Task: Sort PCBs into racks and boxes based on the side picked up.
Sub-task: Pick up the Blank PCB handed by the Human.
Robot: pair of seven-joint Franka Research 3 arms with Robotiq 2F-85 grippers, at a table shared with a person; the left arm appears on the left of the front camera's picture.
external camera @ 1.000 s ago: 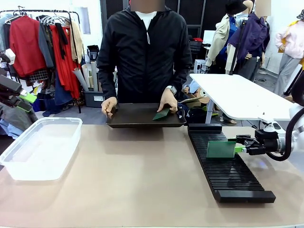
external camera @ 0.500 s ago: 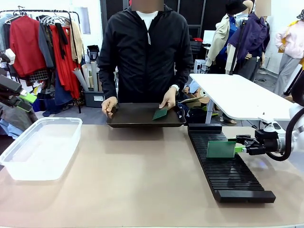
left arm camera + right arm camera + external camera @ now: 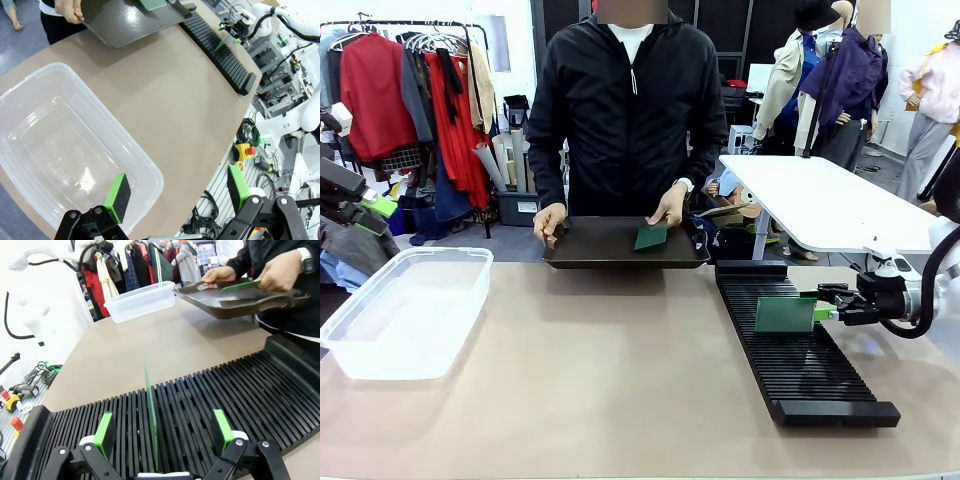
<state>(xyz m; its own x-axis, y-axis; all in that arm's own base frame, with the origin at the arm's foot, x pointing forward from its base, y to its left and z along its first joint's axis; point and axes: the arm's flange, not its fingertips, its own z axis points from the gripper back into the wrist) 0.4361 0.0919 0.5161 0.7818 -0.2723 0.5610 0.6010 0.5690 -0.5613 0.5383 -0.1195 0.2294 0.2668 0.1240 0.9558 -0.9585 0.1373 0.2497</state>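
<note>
Both spread wide | left pincer (image 3: 176, 172) near box (image 3: 115, 132) | right pincer (image 3: 162, 413) astride PCB (image 3: 151, 415) standing in rack (image 3: 225, 385)

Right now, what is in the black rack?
One green PCB stands upright in a slot of the rack, between the fingers of the open right gripper; its bottom edge is hidden in the slot.

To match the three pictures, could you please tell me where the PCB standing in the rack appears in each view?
Front view: the PCB stands right of centre, upright in the rack.
Left wrist view: a thin green sliver at the upper right, on the rack.
Right wrist view: edge-on at lower centre, rising from a slot.
Shared landmark: the long black slotted rack.
</note>
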